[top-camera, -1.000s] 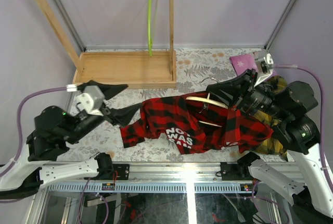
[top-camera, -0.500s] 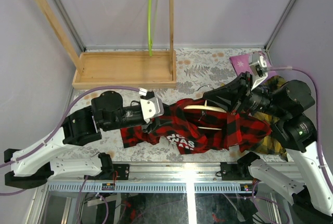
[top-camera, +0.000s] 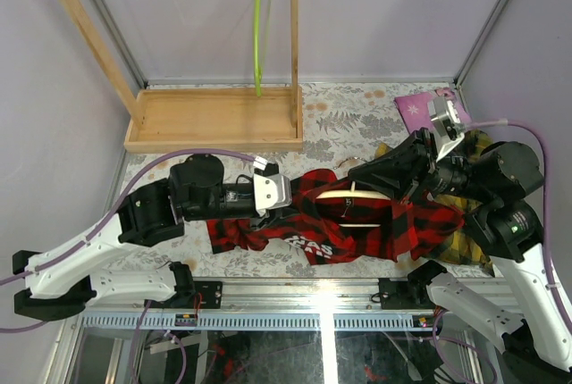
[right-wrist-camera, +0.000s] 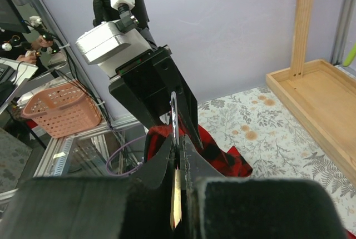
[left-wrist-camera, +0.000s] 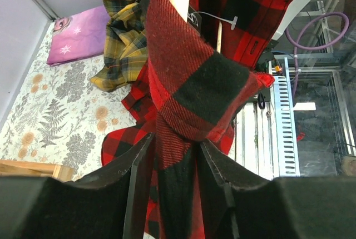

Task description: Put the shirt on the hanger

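The left fingers point(left-wrist-camera: 139, 180) pinch a fold of the soft, limp shirt point(left-wrist-camera: 194, 83), probably best held thickly bunched; the right fingers point(right-wrist-camera: 158, 164) clamp the hook of the rigid hanger point(top-camera: 340, 195).

Overhead view, close wrist views, shirt point(top-camera: 409, 228) shared

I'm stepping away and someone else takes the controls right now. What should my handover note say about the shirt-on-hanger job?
Left claw: closed on a bunched fold of the shirt.
Right claw: shut on the hanger at its metal hook.
Where: the hanger sits in the shirt's open front; its right end is hidden by cloth and the arm.
Done: both things gripped.
Left: draw the shirt's shoulders over both hanger ends; from above, neither looks seated.
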Available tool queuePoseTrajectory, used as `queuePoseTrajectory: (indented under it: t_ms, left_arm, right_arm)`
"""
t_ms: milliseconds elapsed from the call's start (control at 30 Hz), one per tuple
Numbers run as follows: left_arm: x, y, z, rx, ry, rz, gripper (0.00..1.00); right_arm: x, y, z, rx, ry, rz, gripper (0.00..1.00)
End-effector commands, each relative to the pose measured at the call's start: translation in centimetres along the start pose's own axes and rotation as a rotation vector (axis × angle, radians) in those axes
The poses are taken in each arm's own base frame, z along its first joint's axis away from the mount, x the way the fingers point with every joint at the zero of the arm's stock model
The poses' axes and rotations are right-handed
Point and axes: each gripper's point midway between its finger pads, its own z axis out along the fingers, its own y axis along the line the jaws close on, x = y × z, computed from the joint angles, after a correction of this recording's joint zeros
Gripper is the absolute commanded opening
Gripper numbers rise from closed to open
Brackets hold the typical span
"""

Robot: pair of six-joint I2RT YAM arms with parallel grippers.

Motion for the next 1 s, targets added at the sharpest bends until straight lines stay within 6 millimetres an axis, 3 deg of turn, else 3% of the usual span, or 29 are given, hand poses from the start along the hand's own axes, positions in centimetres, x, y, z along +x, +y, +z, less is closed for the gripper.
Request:
queuePoseTrajectory:
  t_ms: [0, 167, 200, 300, 433, 533, 967]
  left_arm:
    - [-1.3, -0.2, 0.1, 0.026, -0.042, 0.026, 0.32]
    - [-1.3, -0.6, 0.5, 0.058, -0.041, 0.026, 0.02]
    - [-1.2, -0.7, 0.6, 0.06, -0.04, 0.026, 0.0]
    - [-1.2, -0.7, 0.2, 0.053, -0.042, 0.026, 0.0]
    - [-0.9, -0.4, -0.9, 0.013, -0.042, 0.018, 0.0]
    - [-0.7, -0.2, -2.3, -0.024, -0.043, 0.009, 0.0]
    - [0.7, -0.7, -8.5, -0.136, -0.085, -0.084, 0.0]
  right_arm:
    - [-1.9, 2.3, -0.1, -0.099, -0.053, -0.06, 0.0]
    - [-1.7, 2.1, -0.2, -0.083, -0.054, -0.062, 0.0]
    - [-1.6, 1.9, -0.2, -0.071, -0.049, -0.055, 0.0]
    - [-1.4, 1.6, -0.5, -0.038, -0.041, -0.064, 0.07]
    - [-0.9, 1.2, -1.0, 0.005, -0.013, -0.079, 0.37]
    - [-0.5, 1.2, -1.6, 0.036, 0.012, -0.097, 0.49]
    - [4.0, -1.4, -5.0, 0.254, 0.176, -0.126, 0.6]
